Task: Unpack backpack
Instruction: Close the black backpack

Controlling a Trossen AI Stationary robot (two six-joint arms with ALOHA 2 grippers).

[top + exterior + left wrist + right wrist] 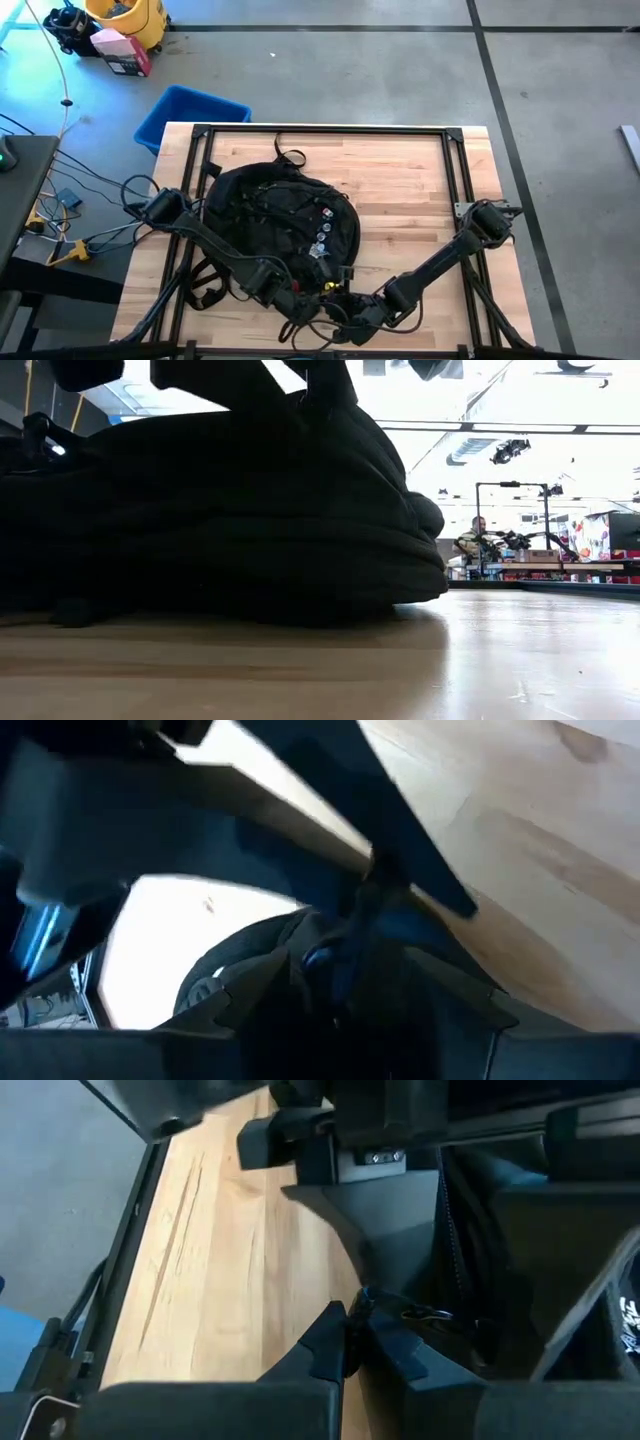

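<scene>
Black backpack [275,215] lying flat at centre-left of the wooden table [420,190] in the high view, long axis running from upper left to lower right of the frame, both arms meeting at its lower edge. Right gripper [358,1320] pinched together on what looks like a small zipper pull, left gripper [305,300] just beside it and nearer the bag's body – fingers apart, contents of the grasp hard to make out. Opening itself hidden under the two grippers – low view shows only the bag's dark bulk.

floor: grey concrete [400,80] | blue bin [190,112] | yellow bucket [130,18] — far corner
</scene>
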